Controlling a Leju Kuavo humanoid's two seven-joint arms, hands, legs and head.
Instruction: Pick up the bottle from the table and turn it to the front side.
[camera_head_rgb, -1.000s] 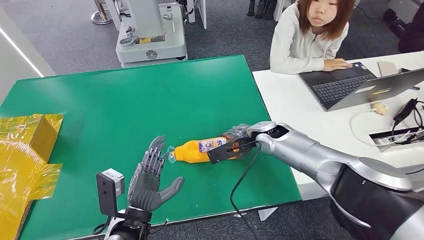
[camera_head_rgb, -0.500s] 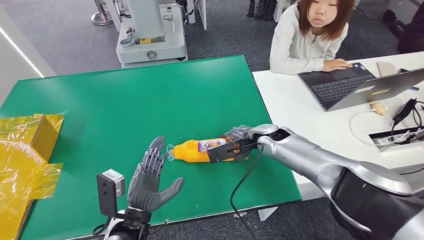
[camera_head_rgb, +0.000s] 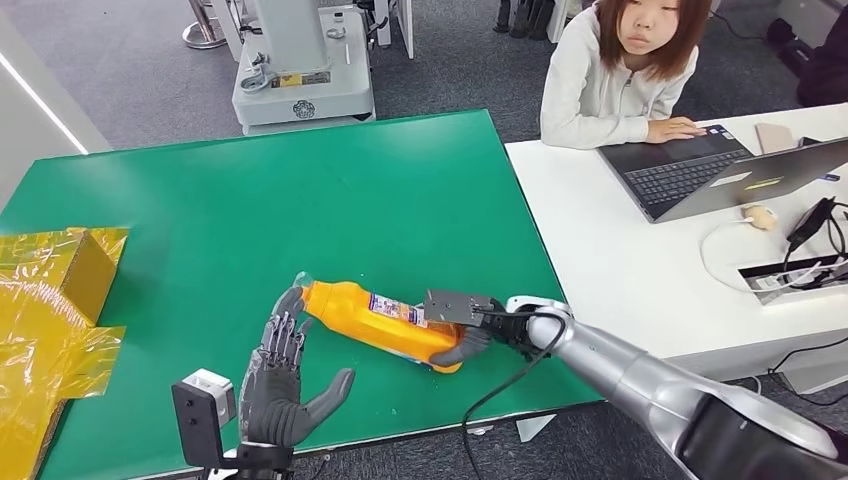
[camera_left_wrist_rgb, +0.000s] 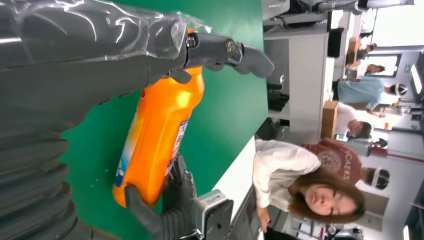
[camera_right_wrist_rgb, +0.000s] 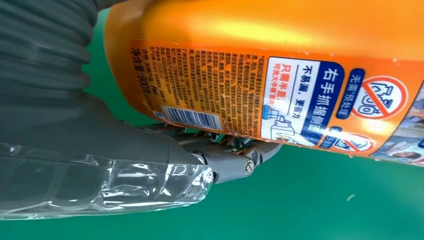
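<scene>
We held the bottle (camera_head_rgb: 378, 318) by its base in our right hand (camera_head_rgb: 478, 335), low in the frame's centre above the table (camera_head_rgb: 300, 200). Our left hand (camera_head_rgb: 280, 385) was spread beside its neck. It looked full, rigid and slick, so the waist seemed the surer grip.

Bottle (camera_head_rgb: 375, 320) is held on its side above the table (camera_head_rgb: 300, 200), slanting from the left hand (camera_head_rgb: 280, 385) to the right hand (camera_head_rgb: 490, 335). Its base end sits in the right hand; its cap end lies just beyond the left hand's fingertips (camera_head_rgb: 287, 318). Left of the left hand, at the table's edge, sits a wrapped box (camera_head_rgb: 60, 270). Beyond the right hand stands a second table (camera_head_rgb: 600, 230) bearing a laptop (camera_head_rgb: 700, 170), with a person (camera_head_rgb: 620, 70) seated behind it. A machine base (camera_head_rgb: 300, 70) stands behind the first table.
</scene>
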